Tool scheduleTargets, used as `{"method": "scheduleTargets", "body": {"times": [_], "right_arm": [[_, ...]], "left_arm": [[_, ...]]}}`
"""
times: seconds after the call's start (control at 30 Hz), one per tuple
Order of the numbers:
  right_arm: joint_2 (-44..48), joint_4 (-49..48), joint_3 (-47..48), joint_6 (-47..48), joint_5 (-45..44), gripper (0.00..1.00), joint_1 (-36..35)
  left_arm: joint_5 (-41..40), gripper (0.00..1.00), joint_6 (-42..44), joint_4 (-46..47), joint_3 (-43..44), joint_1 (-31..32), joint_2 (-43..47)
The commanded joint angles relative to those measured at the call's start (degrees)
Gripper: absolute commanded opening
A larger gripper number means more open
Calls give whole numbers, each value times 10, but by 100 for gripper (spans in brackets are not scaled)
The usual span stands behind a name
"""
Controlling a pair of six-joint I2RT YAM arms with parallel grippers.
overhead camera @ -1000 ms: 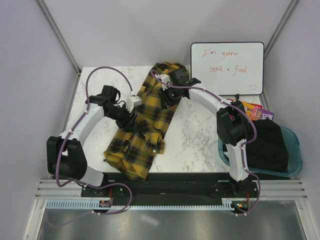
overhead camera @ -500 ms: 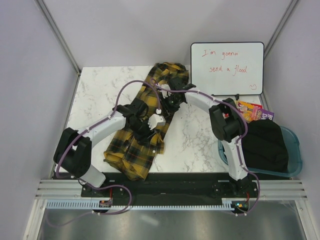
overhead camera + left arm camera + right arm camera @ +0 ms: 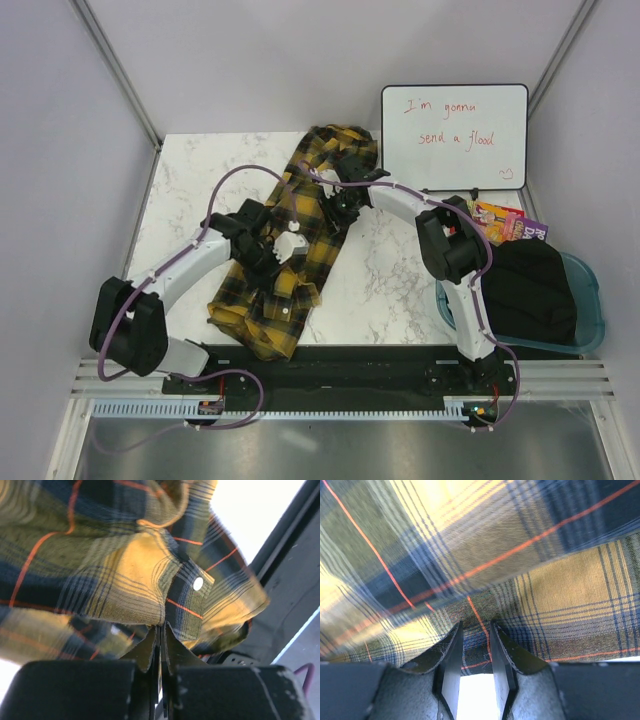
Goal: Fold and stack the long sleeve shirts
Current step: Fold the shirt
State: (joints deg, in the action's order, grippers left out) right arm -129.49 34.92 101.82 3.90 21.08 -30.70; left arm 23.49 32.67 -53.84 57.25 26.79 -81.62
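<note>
Two pincers of mine are both down on one plaid shirt [image 3: 270, 315]. From the camera overhead, the shirt lies as a long rumpled band running from the far middle of the marble table [image 3: 400, 270] toward the near edge, its lower end bunched close to my bases. My left pincer [image 3: 290, 245] sits on the middle of the band, and my right pincer [image 3: 345, 200] is on the upper part, just below the far bunch of cloth. A whiteboard [image 3: 455, 135] with red writing stands at the far right. A blue tub [image 3: 592, 315] at the right edge holds dark cloth [image 3: 530, 290].

At my left wrist, the left pincer [image 3: 161, 630] is clenched, its fingers pressed together on a fold of the shirt [image 3: 125, 575]. A cuff with a white button [image 3: 198, 583] hangs just beyond the tips.

At my right wrist, the right pincer [image 3: 476, 630] has its fingers only narrowly apart, over the shirt [image 3: 520, 545]. Plaid with a thin red line runs down between the tips, and bright table shows through the gap lower down.
</note>
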Motion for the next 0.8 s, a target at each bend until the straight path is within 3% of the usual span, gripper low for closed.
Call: {"method": "scheduleTargets", "body": {"times": [0.0, 0.07, 0.17, 0.27, 0.4, 0.53, 0.7, 0.77], "right_arm": [[-11, -2, 15, 15, -15, 36, 0], [-12, -2, 18, 16, -15, 36, -1], [-11, 2, 24, 19, -14, 37, -2], [3, 11, 20, 22, 2, 36, -2], [37, 9, 4, 8, 68, 36, -2], [73, -20, -2, -19, 60, 36, -2], [51, -35, 27, -32, -73, 36, -2], [31, -33, 37, -21, -103, 36, -2]], "left_arm": [[-28, 7, 31, -48, -7, -55, -6], [-22, 32, 27, -50, 12, -69, -45], [-13, 48, 28, -57, 62, -102, -88], [91, 52, 81, -76, 92, -139, -65], [127, 52, 135, -61, 63, -139, -7], [113, 52, 159, -6, 37, -137, 23], [-1, 49, 180, 107, -3, -103, -20], [-41, 40, 177, 123, -11, -103, -74]]}}
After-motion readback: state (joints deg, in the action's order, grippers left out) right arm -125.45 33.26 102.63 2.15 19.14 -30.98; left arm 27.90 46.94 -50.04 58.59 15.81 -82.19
